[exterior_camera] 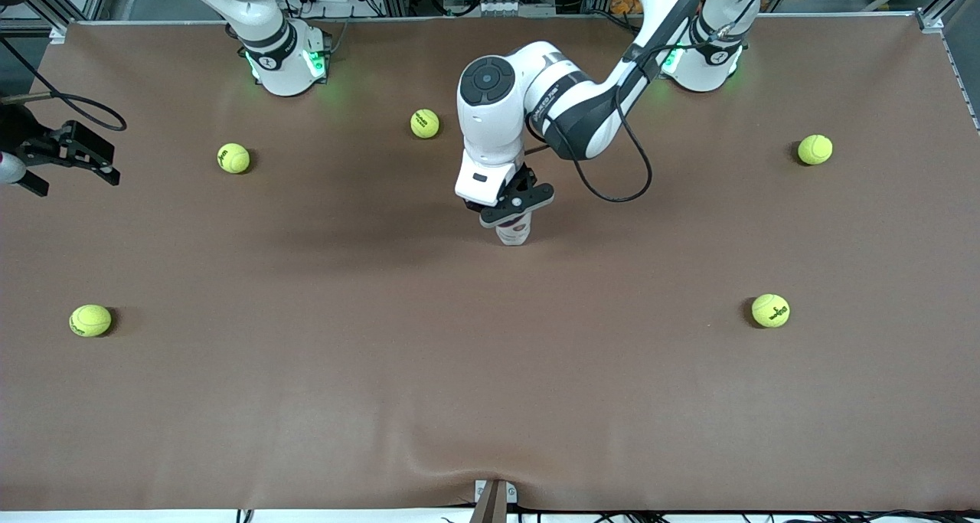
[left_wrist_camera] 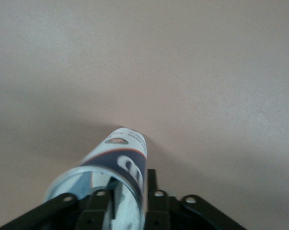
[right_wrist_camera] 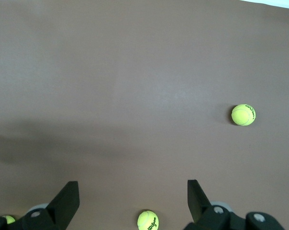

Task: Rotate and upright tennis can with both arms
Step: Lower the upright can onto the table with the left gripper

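Observation:
The tennis can [exterior_camera: 514,233] stands about upright at the middle of the table, its lower end at or close to the brown mat. My left gripper [exterior_camera: 517,201] is over it and opening at its top rim. In the left wrist view, the can [left_wrist_camera: 121,154] shows its white and navy label, and my left gripper [left_wrist_camera: 131,184] has one finger inside the open silvery rim and the other outside the wall. My right gripper [exterior_camera: 73,165] waits at the right arm's end of the table. In the right wrist view it [right_wrist_camera: 132,191] is open and empty.
Several yellow-green tennis balls lie scattered on the mat: one [exterior_camera: 425,123] near the arms' bases, one [exterior_camera: 233,158] and one [exterior_camera: 90,320] toward the right arm's end, and one [exterior_camera: 815,149] and one [exterior_camera: 770,310] toward the left arm's end.

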Controlling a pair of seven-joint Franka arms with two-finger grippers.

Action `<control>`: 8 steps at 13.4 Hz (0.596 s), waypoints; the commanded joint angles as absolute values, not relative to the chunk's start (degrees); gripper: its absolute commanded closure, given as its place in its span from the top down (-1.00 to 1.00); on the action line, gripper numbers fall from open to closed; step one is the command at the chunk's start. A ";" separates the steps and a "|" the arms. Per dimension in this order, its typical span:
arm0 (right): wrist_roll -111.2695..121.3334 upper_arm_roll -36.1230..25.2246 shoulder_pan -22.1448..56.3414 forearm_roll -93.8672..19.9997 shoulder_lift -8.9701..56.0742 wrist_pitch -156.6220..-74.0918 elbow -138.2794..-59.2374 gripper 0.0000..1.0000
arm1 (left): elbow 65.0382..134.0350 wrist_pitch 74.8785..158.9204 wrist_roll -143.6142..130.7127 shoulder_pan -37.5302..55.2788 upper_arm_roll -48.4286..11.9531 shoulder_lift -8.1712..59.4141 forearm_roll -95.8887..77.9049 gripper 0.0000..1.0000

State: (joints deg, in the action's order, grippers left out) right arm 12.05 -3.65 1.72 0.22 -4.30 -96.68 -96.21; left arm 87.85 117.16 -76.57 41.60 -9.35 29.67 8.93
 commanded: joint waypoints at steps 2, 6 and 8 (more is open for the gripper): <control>11.95 -4.22 3.25 2.11 -4.92 -96.42 -96.24 1.00 | 86.13 117.07 -78.13 42.36 -8.88 30.50 10.55 0.26; 11.95 -4.22 3.08 2.02 -5.01 -96.06 -96.33 1.00 | 86.13 117.16 -77.96 42.36 -8.88 29.80 10.55 1.00; 11.95 -4.22 3.08 2.02 -5.01 -96.15 -96.33 1.00 | 86.05 117.16 -77.43 42.19 -8.88 29.18 10.63 1.00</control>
